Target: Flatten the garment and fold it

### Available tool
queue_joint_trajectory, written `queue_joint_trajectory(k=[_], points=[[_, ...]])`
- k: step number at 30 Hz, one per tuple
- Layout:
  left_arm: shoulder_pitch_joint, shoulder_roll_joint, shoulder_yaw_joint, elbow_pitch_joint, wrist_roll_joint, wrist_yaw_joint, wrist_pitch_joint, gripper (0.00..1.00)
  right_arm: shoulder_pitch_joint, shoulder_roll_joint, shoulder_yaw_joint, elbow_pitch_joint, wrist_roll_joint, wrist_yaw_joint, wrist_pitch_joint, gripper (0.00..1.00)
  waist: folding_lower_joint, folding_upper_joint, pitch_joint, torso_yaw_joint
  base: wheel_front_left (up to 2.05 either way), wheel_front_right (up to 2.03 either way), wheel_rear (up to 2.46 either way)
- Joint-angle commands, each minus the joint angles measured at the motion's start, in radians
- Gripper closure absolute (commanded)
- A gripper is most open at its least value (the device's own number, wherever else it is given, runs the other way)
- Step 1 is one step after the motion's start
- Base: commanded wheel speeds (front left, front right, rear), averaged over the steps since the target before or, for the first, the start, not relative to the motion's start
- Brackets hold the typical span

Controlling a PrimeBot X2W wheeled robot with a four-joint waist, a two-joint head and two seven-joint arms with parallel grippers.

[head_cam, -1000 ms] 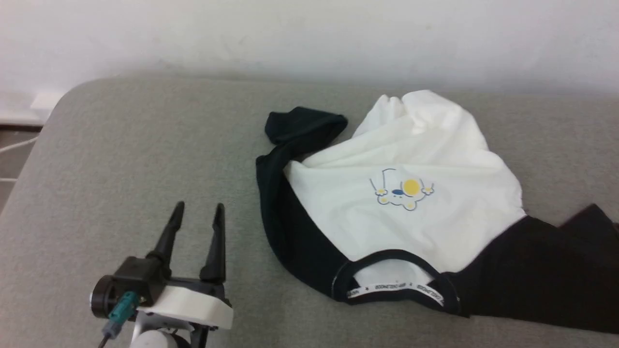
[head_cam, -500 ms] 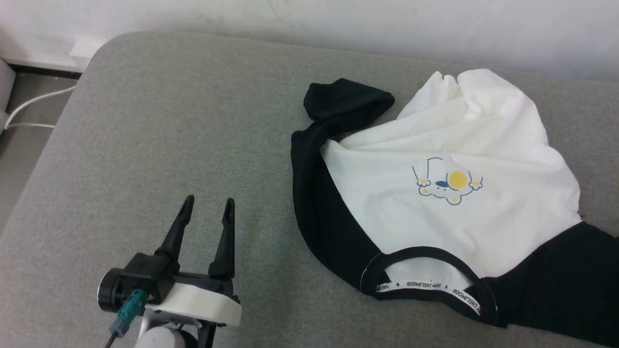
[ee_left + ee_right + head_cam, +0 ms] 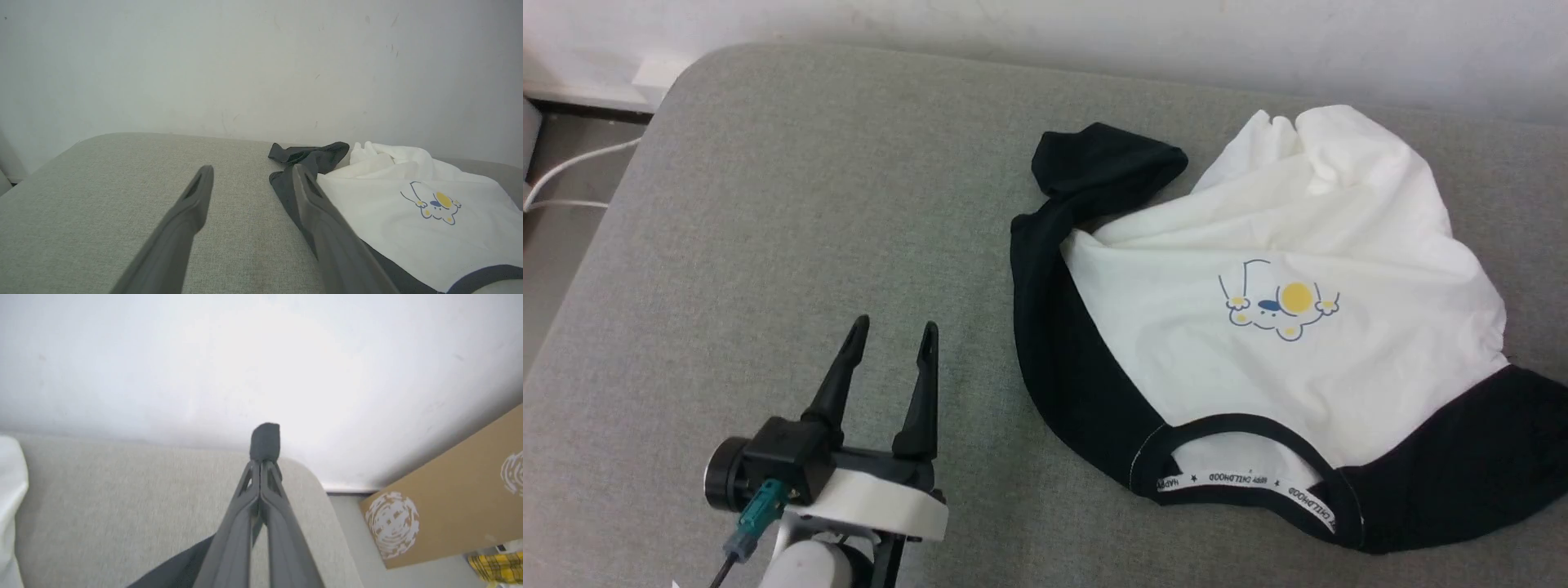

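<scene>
Since the earlier frame the left gripper (image 3: 894, 327) had edged nearer the garment (image 3: 1225, 367), and the right gripper (image 3: 263, 465) had closed, pinching black sleeve cloth. The left jaws stood wide apart over bare cushion, holding nothing. The garment lay chest up on the right of the grey cushion (image 3: 768, 204), collar nearest the robot and hem toward the white wall (image 3: 245, 61), its long axis leaning right. A cardboard box (image 3: 449, 498) stood past the cushion's right end.

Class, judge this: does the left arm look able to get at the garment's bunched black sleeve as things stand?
Probably yes: the open left pincer points along bare cushion beside the garment, nothing between it and that sleeve.
</scene>
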Motion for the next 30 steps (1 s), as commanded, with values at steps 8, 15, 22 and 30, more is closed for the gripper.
queue_joint_trajectory(k=[8,15,22,30], points=[[-0.043,-0.021,-0.007,-0.008,0.013,-0.023,-0.005,0.00,-0.155,0.015,-0.098,0.067,-0.196,-0.001,-0.142,1.00,-0.0001,0.0000,0.061,0.051,0.00,0.00,0.00],[-0.057,-0.039,-0.014,0.009,0.019,-0.033,-0.005,0.00,-0.121,0.043,-0.209,0.212,-0.340,-0.001,-0.114,0.44,-0.0001,0.0000,0.072,0.069,0.00,0.00,0.00],[-0.049,-0.036,-0.006,0.036,0.016,-0.036,-0.005,0.00,-0.114,0.116,-0.272,0.265,-0.398,-0.001,-0.197,0.00,-0.0001,0.0000,0.027,0.035,0.00,0.00,0.00],[-0.016,-0.028,0.016,0.049,0.001,-0.035,-0.005,0.00,-0.145,0.189,-0.132,0.356,-0.282,-0.001,-0.379,0.00,-0.0001,0.0000,-0.075,-0.043,0.00,0.00,0.00]])
